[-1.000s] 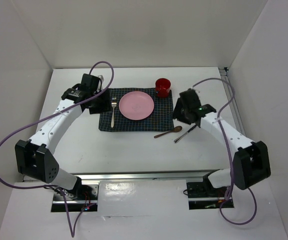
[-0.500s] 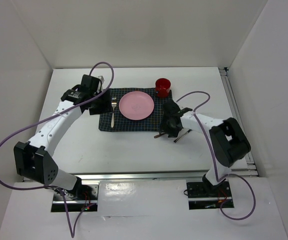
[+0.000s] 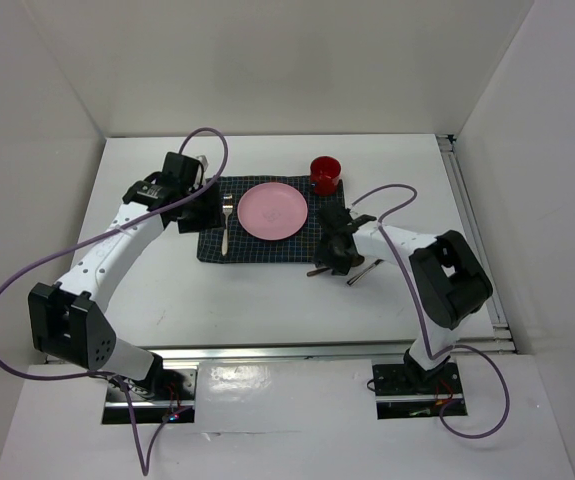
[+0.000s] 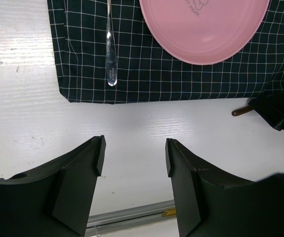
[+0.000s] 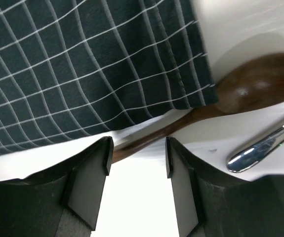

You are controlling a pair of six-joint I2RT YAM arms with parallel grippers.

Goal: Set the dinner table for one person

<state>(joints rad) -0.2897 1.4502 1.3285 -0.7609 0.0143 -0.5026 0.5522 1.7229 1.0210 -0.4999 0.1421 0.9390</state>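
On the white dinner table (image 3: pixel 167 290) lies a navy checked mat (image 3: pixel 267 245) with a pink plate (image 3: pixel 272 211), a fork (image 3: pixel 226 228) to its left and a red cup (image 3: pixel 325 173) at its far right corner. A wooden spoon (image 5: pixel 253 84) and a metal knife (image 5: pixel 263 147) lie off the mat's near right corner. My right gripper (image 5: pixel 137 155) is open, low over the table, with the spoon's handle (image 5: pixel 151 138) just past its fingertips. My left gripper (image 4: pixel 134 153) hangs open and empty over bare table near the mat's left side, the fork (image 4: pixel 110 54) ahead of it.
A metal rail (image 3: pixel 297 350) runs along the table's near edge, and another rail (image 3: pixel 467 220) along the right side. White walls enclose the back and both sides. In the left wrist view the right gripper's dark body (image 4: pixel 280 111) shows by the spoon's handle end.
My right arm has swung left and down from beside the mat to the wooden spoon at the mat's near right corner. The left arm has stayed where it was.
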